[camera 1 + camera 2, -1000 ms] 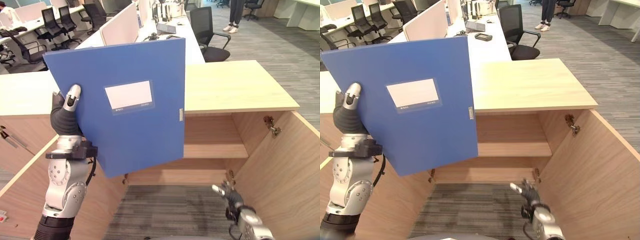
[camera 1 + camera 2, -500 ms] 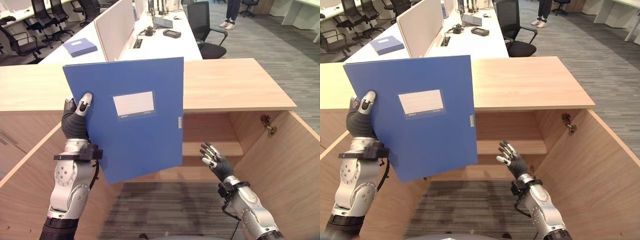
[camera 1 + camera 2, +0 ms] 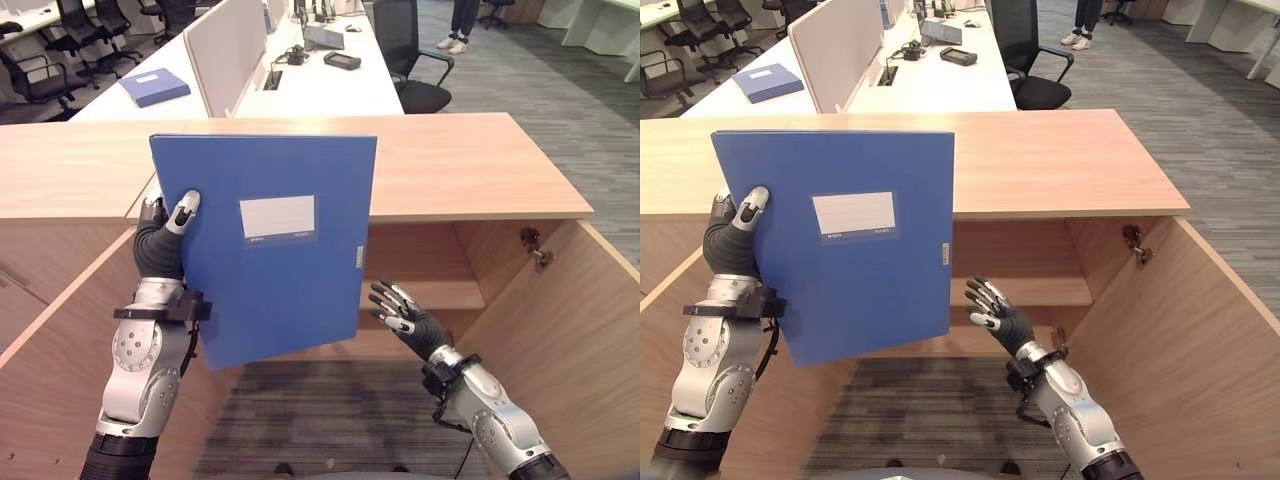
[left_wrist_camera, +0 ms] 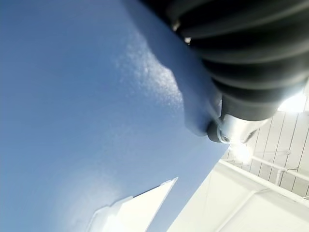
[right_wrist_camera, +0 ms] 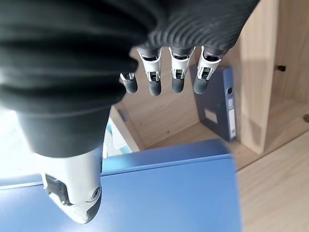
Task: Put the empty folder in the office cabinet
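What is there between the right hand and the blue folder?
Nothing: in the right eye view a bare gap separates the open right hand from the edge of the blue folder, held by the left hand; behind it, the open cabinet.

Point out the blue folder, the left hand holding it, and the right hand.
blue folder (image 3: 290, 290), left eye view, on its front cover below the label.
left hand (image 3: 160, 250), left eye view, on its dark ribbed cover.
right hand (image 3: 1002, 318), right eye view, on the palm.
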Robot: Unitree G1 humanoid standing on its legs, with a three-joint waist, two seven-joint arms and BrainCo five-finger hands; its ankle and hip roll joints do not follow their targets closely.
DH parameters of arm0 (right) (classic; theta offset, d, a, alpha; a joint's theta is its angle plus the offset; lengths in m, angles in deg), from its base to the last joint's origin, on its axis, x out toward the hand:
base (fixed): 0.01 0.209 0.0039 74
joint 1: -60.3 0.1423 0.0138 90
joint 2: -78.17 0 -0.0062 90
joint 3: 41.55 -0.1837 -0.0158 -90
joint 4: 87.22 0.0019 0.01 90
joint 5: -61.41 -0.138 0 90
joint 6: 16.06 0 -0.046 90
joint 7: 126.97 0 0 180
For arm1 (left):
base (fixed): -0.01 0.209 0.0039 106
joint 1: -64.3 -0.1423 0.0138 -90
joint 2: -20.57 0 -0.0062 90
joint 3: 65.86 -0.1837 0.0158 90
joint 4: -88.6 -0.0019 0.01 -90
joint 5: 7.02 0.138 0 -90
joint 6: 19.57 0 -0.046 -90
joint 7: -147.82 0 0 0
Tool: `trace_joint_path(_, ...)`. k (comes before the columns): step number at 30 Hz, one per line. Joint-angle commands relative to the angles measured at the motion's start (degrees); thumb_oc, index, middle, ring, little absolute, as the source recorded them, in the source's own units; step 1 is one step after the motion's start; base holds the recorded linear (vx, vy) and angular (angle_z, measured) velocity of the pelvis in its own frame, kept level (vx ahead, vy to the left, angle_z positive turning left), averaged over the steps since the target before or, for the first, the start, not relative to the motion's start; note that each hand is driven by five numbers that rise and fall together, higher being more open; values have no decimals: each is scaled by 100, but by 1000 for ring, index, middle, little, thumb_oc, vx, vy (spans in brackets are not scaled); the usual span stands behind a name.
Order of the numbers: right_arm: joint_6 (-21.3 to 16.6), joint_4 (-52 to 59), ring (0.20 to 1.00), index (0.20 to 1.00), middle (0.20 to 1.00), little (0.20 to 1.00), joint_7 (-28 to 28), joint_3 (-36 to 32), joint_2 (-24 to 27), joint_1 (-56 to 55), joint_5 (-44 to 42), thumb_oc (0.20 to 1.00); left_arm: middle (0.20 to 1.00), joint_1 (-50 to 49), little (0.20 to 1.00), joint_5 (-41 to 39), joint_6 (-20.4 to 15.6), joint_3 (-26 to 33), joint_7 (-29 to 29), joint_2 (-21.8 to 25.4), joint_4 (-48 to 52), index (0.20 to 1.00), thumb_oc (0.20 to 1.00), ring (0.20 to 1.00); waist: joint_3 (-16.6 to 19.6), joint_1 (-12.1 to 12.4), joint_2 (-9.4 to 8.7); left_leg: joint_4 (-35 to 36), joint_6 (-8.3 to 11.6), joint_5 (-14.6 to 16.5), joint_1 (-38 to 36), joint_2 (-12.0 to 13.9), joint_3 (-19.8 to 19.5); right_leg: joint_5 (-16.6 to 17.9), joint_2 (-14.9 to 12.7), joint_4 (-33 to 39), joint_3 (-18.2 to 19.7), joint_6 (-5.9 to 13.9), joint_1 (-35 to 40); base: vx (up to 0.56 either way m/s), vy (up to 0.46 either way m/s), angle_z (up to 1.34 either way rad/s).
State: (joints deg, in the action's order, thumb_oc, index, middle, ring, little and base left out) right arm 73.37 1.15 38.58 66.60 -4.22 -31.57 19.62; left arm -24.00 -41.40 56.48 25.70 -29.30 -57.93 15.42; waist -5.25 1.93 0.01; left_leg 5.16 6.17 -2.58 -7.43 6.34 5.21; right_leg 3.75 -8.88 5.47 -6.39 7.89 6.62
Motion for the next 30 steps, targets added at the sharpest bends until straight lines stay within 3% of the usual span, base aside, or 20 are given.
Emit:
trace_joint_path(1, -175, 511, 1000, 1000, 1000, 1000, -161, 35, -32, 675, -413, 1000, 200, 782, 200, 189, -255, -154, -160, 334, -243, 200, 200, 200, -58, -69, -125, -16, 46, 549, -135, -59, -122, -556, 28, -47, -132, 132, 310, 0, 0, 0)
trace_joint_path(30, 21, 87, 1000, 1000, 1000, 1000, -150, 859, -431, 1513, -464, 1000, 200, 1529, 200, -5, 50, -1375, -713, 201, -374, 200, 200, 200, -81, -77, -123, -16, 33, 542, -135, -66, -152, -549, 22, -49, -133, 124, 331, 0, 0, 0)
